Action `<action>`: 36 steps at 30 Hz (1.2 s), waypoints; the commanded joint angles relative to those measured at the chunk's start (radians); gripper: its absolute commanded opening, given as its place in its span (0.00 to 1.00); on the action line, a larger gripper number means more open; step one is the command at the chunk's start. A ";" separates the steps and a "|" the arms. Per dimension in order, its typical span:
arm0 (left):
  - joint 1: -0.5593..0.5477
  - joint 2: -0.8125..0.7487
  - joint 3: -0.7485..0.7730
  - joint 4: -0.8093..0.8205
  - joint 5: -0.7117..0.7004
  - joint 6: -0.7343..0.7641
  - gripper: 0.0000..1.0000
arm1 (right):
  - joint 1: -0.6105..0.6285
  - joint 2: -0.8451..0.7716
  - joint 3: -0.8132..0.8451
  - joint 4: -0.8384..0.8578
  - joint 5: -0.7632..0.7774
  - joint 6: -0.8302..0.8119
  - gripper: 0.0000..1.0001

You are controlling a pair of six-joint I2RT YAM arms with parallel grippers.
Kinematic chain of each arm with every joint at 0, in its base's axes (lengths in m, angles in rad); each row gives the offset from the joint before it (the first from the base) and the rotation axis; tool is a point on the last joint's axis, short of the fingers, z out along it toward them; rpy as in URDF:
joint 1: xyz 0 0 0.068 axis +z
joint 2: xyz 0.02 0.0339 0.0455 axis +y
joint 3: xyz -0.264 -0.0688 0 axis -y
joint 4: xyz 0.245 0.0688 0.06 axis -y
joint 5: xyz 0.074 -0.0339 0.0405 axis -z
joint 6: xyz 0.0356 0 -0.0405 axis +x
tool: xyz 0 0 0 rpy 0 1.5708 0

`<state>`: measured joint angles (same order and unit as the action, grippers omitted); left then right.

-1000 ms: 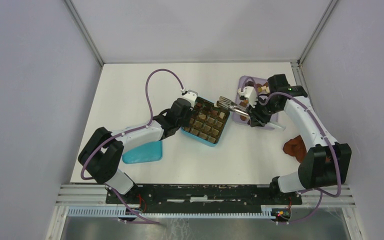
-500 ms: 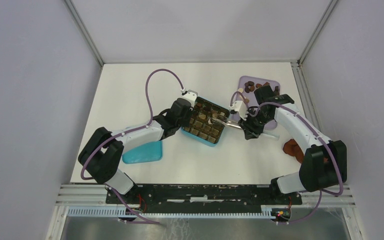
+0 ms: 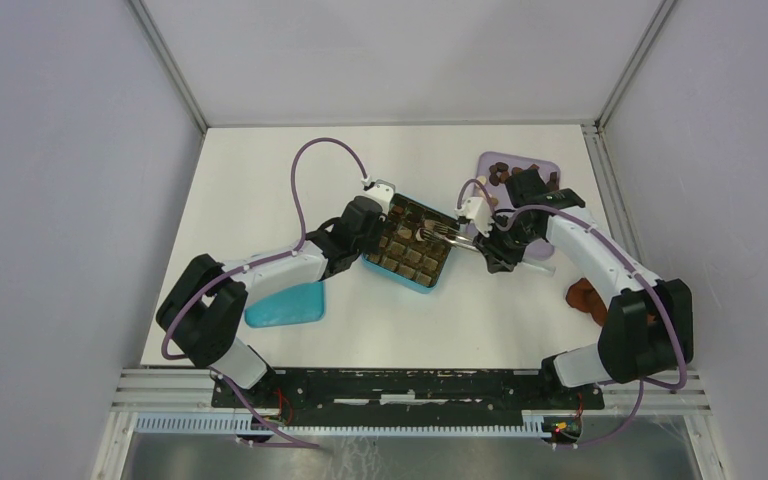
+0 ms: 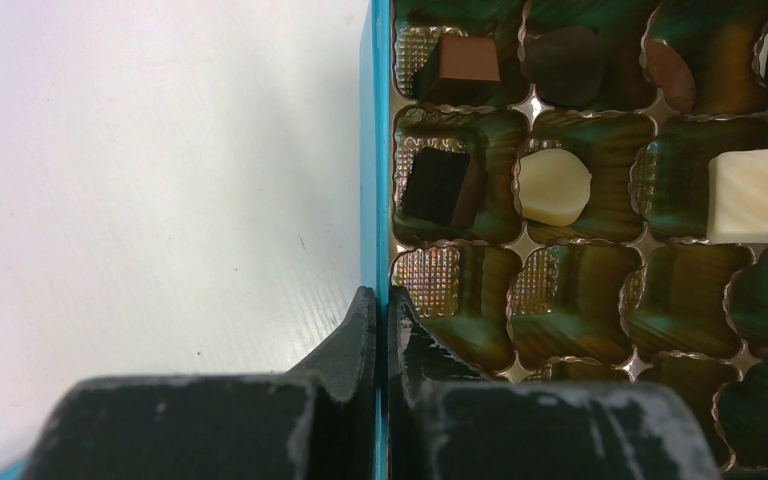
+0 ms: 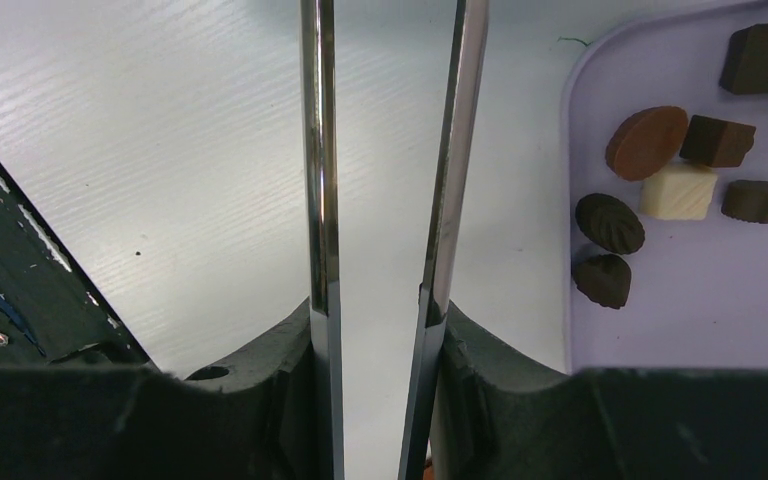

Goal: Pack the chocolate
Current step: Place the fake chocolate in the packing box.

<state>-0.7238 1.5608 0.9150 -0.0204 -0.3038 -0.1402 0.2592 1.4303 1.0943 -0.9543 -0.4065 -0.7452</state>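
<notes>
The teal box [image 3: 401, 271] sits mid-table, its gold insert holding several pieces of chocolate [image 4: 555, 187] in cream, mid brown and dark brown. My left gripper [image 4: 381, 300] is shut on the box's left wall [image 4: 374, 150]. My right gripper [image 5: 375, 315] is shut on the metal tongs [image 5: 318, 150], whose two arms stay slightly apart. In the top view the tongs [image 3: 447, 235] reach left, with their tips over the box's right side. I cannot tell whether the tips hold a piece. More loose chocolate [image 5: 646, 142] lies on the purple tray [image 5: 700, 310].
The purple tray [image 3: 488, 163] is at the back right, behind the right arm. A teal lid [image 3: 285, 305] lies at the front left near the left arm. A reddish-brown cloth [image 3: 585, 297] lies at the right edge. White walls enclose the table.
The right arm has shifted slightly left and toward the front, lowering the tongs over the teal box. The left gripper has kept its hold on the box wall.
</notes>
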 commanded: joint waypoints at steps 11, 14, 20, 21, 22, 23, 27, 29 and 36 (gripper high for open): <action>0.004 -0.042 0.024 0.071 0.012 -0.035 0.02 | 0.038 -0.002 -0.016 0.088 0.082 0.044 0.14; 0.004 -0.039 0.024 0.071 0.014 -0.036 0.02 | 0.040 -0.007 -0.024 0.090 0.086 0.043 0.19; 0.005 -0.038 0.027 0.071 0.017 -0.036 0.02 | 0.044 0.003 -0.027 0.093 0.084 0.042 0.36; 0.005 -0.039 0.027 0.070 0.017 -0.036 0.02 | 0.044 0.003 -0.025 0.092 0.082 0.043 0.38; 0.003 -0.041 0.026 0.070 0.017 -0.035 0.02 | 0.046 0.002 -0.024 0.092 0.080 0.042 0.40; 0.005 -0.041 0.025 0.070 0.017 -0.035 0.02 | 0.045 0.003 -0.023 0.093 0.080 0.043 0.41; 0.004 -0.041 0.025 0.069 0.018 -0.037 0.02 | 0.047 0.001 -0.021 0.090 0.073 0.043 0.46; 0.003 -0.039 0.027 0.069 0.019 -0.036 0.02 | 0.047 0.001 -0.020 0.087 0.073 0.042 0.46; 0.004 -0.035 0.030 0.064 0.016 -0.037 0.02 | 0.036 -0.026 0.047 0.053 0.011 0.048 0.43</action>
<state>-0.7238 1.5608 0.9150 -0.0204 -0.2859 -0.1402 0.3008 1.4395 1.0664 -0.8944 -0.3416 -0.7105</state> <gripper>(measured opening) 0.046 0.451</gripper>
